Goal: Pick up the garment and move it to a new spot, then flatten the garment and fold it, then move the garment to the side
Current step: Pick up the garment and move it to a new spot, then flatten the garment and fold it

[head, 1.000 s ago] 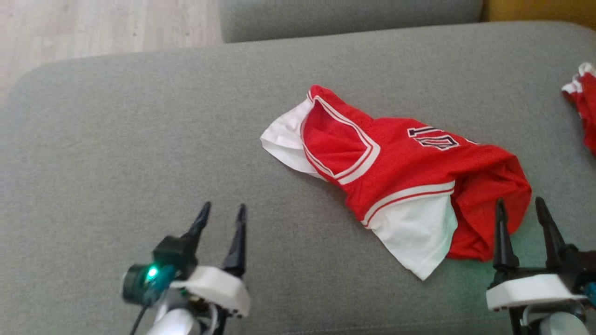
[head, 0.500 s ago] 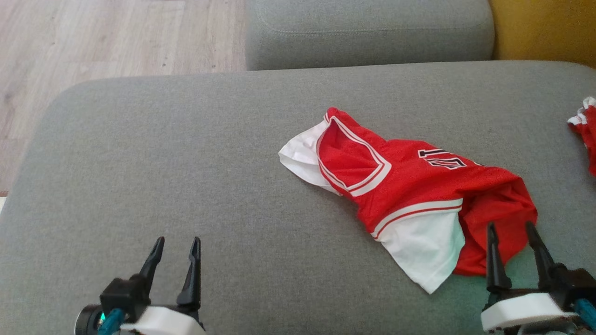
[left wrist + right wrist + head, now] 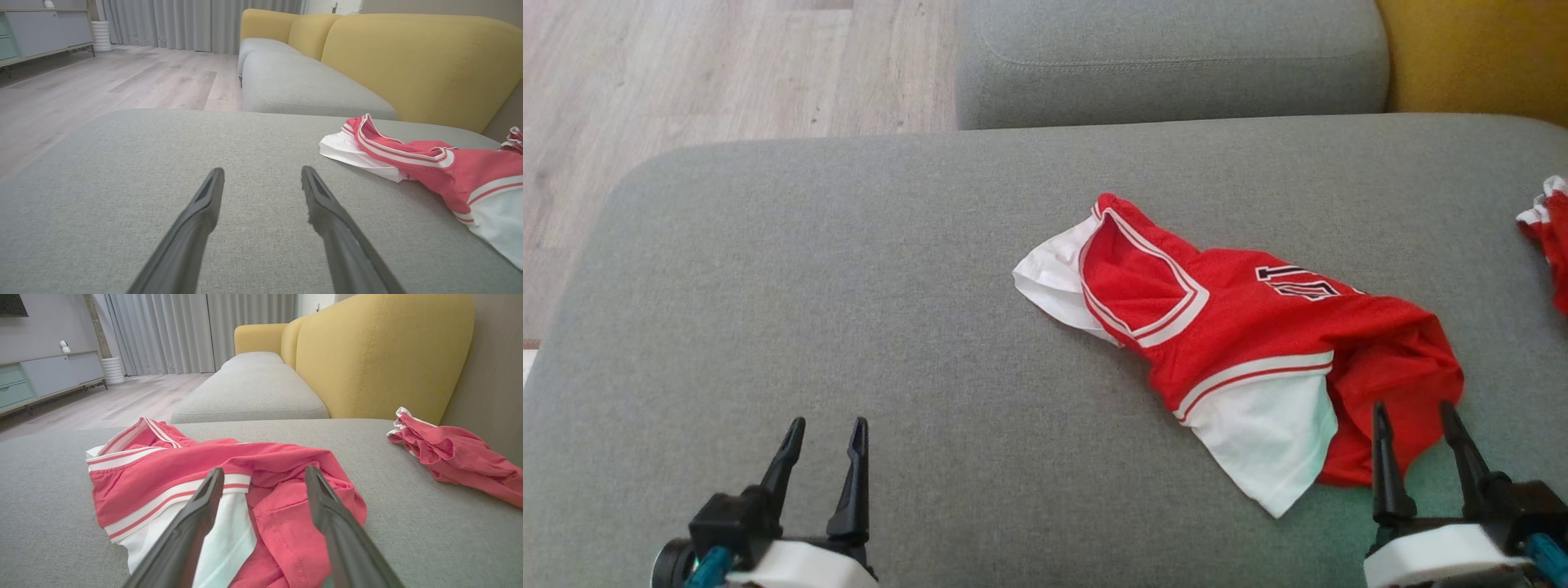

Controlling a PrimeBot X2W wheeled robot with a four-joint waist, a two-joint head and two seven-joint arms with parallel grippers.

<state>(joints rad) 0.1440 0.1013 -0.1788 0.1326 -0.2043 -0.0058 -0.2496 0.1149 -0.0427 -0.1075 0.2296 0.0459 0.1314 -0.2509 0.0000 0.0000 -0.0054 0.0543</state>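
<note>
Left end effector (image 3: 827, 423) spread wide, empty, low over bare grey woven sofa cushion (image 3: 849, 269), well apart from garment. Right end effector (image 3: 1413, 407) likewise spread, holding nothing, tips at near hem of crumpled red-and-white mesh jersey (image 3: 1241, 318), lying bunched right of cushion centre. Looks like nothing done yet: pick-up, move, flattening, folding, setting aside all left.

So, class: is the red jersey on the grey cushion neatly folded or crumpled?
Crumpled. The jersey lies bunched on the cushion, white parts sticking out unevenly, red cloth heaped at one end.
</note>
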